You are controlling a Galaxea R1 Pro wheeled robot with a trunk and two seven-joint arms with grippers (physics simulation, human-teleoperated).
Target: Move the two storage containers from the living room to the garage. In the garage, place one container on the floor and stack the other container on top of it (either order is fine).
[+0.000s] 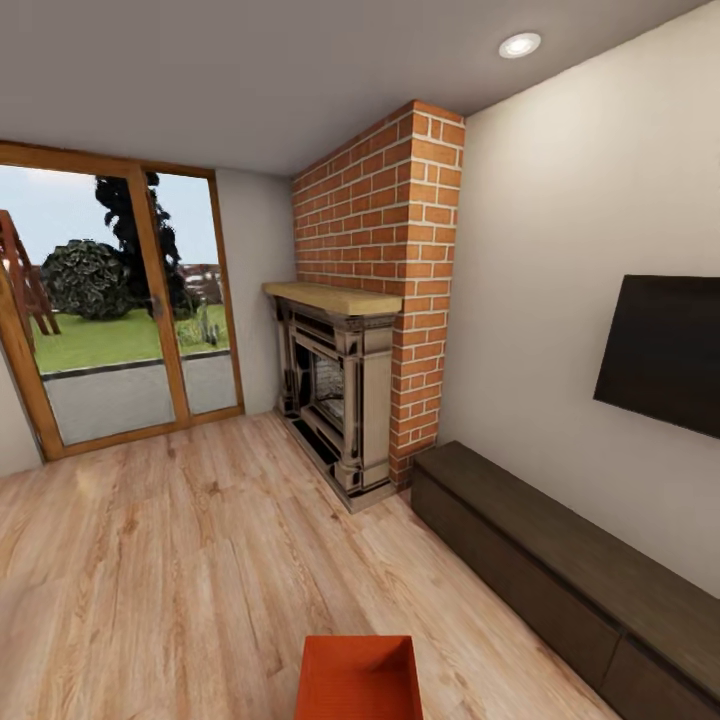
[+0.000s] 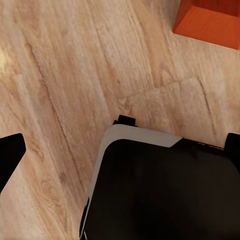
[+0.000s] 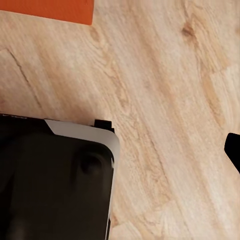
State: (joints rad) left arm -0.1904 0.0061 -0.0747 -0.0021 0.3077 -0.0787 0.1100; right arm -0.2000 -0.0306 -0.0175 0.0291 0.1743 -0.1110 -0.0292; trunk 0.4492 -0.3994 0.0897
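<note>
facing fireplace (image 1: 345, 400), container (image 1: 358, 678) below

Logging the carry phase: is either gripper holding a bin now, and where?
Nothing is held. One storage container sits on the wood floor; left fingertips and right fingertip hang apart over bare planks.

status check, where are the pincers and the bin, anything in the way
Left pincer fingers apart, nothing between. Right pincer: state unclear. One orange bin on the wood floor, straight ahead, ungrasped. Nothing between robot and bin.
</note>
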